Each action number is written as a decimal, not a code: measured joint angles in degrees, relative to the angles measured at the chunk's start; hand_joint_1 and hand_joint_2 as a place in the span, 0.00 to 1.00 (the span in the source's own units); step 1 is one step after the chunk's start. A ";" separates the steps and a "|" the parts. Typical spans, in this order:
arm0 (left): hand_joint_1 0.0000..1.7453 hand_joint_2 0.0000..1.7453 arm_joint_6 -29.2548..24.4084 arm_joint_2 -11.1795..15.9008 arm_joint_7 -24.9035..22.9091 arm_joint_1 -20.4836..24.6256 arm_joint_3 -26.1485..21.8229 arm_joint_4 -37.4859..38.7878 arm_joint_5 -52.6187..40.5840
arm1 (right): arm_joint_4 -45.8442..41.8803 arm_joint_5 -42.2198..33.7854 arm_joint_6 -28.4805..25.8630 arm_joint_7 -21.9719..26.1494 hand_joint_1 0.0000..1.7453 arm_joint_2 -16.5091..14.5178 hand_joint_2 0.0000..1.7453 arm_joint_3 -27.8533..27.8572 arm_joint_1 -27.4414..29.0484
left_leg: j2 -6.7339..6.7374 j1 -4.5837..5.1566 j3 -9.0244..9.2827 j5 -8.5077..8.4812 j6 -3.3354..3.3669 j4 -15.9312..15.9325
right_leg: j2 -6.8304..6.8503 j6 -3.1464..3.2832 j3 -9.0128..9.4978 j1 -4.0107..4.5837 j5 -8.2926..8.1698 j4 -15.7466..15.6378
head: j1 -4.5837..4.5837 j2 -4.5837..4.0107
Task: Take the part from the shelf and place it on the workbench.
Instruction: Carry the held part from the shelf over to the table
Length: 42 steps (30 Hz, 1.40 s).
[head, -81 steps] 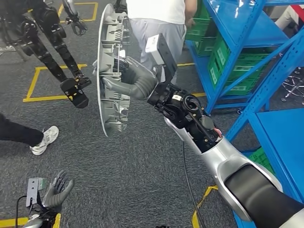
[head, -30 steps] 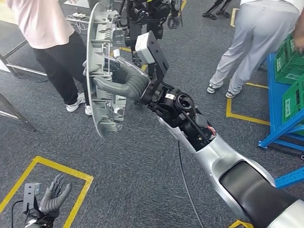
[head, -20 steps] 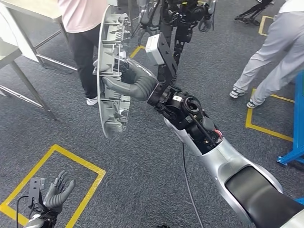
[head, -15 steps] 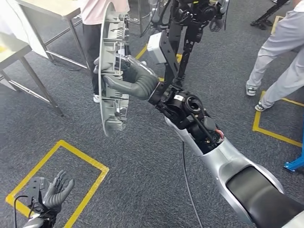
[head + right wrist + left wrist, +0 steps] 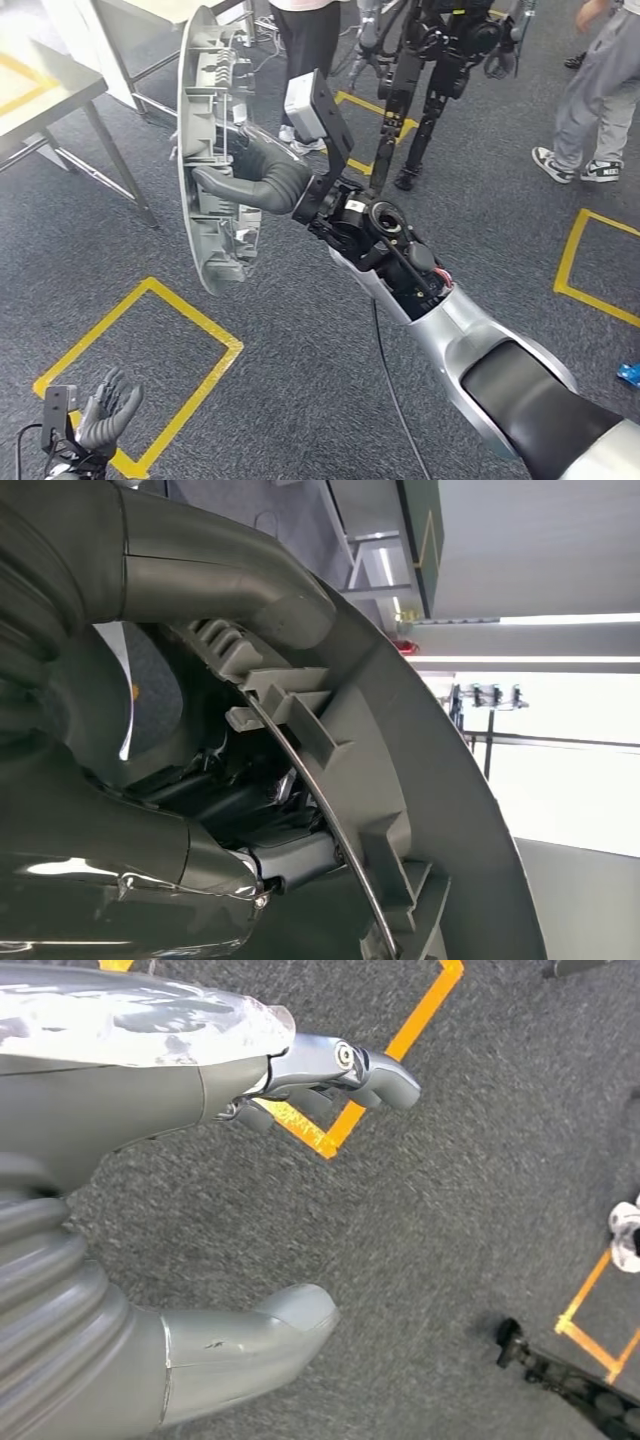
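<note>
The right hand (image 5: 253,180) grips the grey moulded part (image 5: 215,150) upright at 11 o'clock; the left hand (image 5: 102,415) hangs empty, fingers apart. The surface (image 5: 45,95) sits at 10 o'clock. Best carried level, grip firm, then lowered flat.

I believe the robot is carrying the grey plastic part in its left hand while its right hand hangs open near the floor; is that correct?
Not quite: the hands are swapped. In the head view the right hand grips the grey plastic part, and the left hand hangs open near the floor beside the yellow floor marking.
</note>
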State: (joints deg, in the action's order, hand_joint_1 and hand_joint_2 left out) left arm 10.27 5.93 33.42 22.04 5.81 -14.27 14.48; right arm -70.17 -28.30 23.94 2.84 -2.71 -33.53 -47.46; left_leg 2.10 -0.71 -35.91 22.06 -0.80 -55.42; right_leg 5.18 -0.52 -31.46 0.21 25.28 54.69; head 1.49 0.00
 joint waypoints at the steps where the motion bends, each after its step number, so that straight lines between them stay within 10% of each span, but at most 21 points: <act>1: 0.00 1.00 0.00 -0.02 0.01 -0.05 0.00 0.00 0.00 | 0.00 0.00 0.02 0.01 1.00 0.00 1.00 -0.01 0.00 | -0.50 -0.04 -0.01 0.00 0.37 -0.03 | 0.02 -0.26 0.00 -0.13 0.26 0.15 | 0.19 0.00; 3: 0.00 1.00 -0.01 -0.04 0.01 -0.06 0.00 0.00 0.02 | 0.00 0.00 0.02 0.01 1.00 0.00 1.00 -0.02 -0.02 | -1.46 -0.18 0.06 -0.08 0.99 0.03 | -1.79 -0.78 -0.99 -0.44 2.14 2.66 | 0.55 0.00; 6: 0.00 1.00 -0.03 -0.04 0.02 -0.01 0.00 0.00 0.07 | 0.05 0.00 0.03 0.03 1.00 0.01 1.00 -0.02 -0.02 | -2.95 -0.12 0.11 -0.14 1.55 0.05 | -4.74 -1.06 -6.26 -0.61 7.54 14.27 | 1.48 0.00; 8: 0.00 1.00 -0.43 -0.05 0.02 -0.06 0.00 0.00 0.08 | 0.28 0.03 0.21 0.09 1.00 0.02 1.00 -0.02 0.10 | -4.23 0.10 0.15 -0.15 1.64 0.04 | -4.99 -0.72 -8.53 -0.56 7.99 18.48 | 1.94 0.00; 12: 0.00 1.00 -2.65 -0.19 0.07 -0.02 0.00 0.00 0.13 | 0.80 0.56 1.33 0.80 1.00 0.00 1.00 -0.04 -0.31 | -6.87 0.31 0.37 -0.19 1.57 0.04 | -7.41 1.20 -3.15 -0.12 0.44 5.60 | 2.44 0.00; 16: 0.00 1.00 -4.00 -0.10 -0.72 -0.03 0.00 0.00 0.42 | 1.53 1.09 1.97 1.55 1.00 -0.31 1.00 -0.09 -1.17 | -8.71 -0.06 -0.26 -0.67 0.54 0.21 | -7.64 1.81 -0.45 -0.03 -0.73 0.59 | 2.67 0.00; 23: 0.00 1.00 -4.26 0.58 -3.57 0.02 0.02 0.00 1.48 | 3.36 1.85 3.07 2.56 1.00 -1.20 1.00 -0.34 -1.55 | -2.77 -0.41 -8.03 6.46 -1.59 -15.71 | -3.43 1.97 0.28 -0.59 -1.25 -1.35 | 0.49 0.00; 26: 0.00 1.00 -4.26 0.99 -3.60 -0.19 0.02 0.00 1.73 | 4.19 1.90 3.34 2.98 1.00 -1.61 1.00 -0.57 -1.49 | -1.07 -1.04 -3.62 2.01 -2.36 -7.20 | -1.85 1.31 0.17 -0.78 -0.71 -0.68 | -0.08 0.00; 28: 0.00 1.00 -4.26 1.15 -3.58 -0.14 0.02 0.00 1.78 | 4.63 2.23 3.38 3.38 1.00 -1.97 1.00 -0.63 -1.57 | 0.18 -0.86 -0.47 0.18 -1.97 -1.19 | -1.05 0.61 -0.01 -0.55 -0.12 0.02 | -0.38 0.00; 33: 0.00 1.00 -4.12 1.21 -3.81 -0.45 0.02 0.00 1.53 | 5.77 3.20 3.29 4.25 1.00 -2.49 1.00 -0.74 -1.57 | -1.79 -0.76 -0.19 0.23 0.38 -0.43 | -1.40 -0.80 -0.38 -0.57 1.67 1.65 | 0.39 0.00; 38: 0.00 1.00 -4.13 1.16 -3.98 -0.24 0.02 0.00 1.50 | 7.30 4.98 3.48 5.60 1.00 -2.57 1.00 -0.87 -0.97 | -4.24 -0.64 -0.09 0.13 1.21 -0.38 | -4.91 -1.04 -8.06 -0.71 8.74 18.41 | 1.85 0.00; 42: 0.00 1.00 -4.13 1.00 -3.98 -0.24 0.02 0.00 1.50 | 8.46 5.16 3.63 5.98 1.00 -2.97 1.00 -1.02 -0.65 | -6.80 -0.34 0.10 0.11 1.18 -0.40 | -6.97 0.40 -3.78 -0.66 1.67 7.89 | 2.55 0.00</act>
State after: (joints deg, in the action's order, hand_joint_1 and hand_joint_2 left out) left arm 6.14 6.93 29.44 21.80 5.84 -14.27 15.98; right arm -61.71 -23.14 27.57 8.82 -5.68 -34.56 -48.10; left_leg -4.70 -1.05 -35.82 22.17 0.38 -55.83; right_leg -1.79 -0.13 -35.24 -0.46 26.95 62.58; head 4.04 0.00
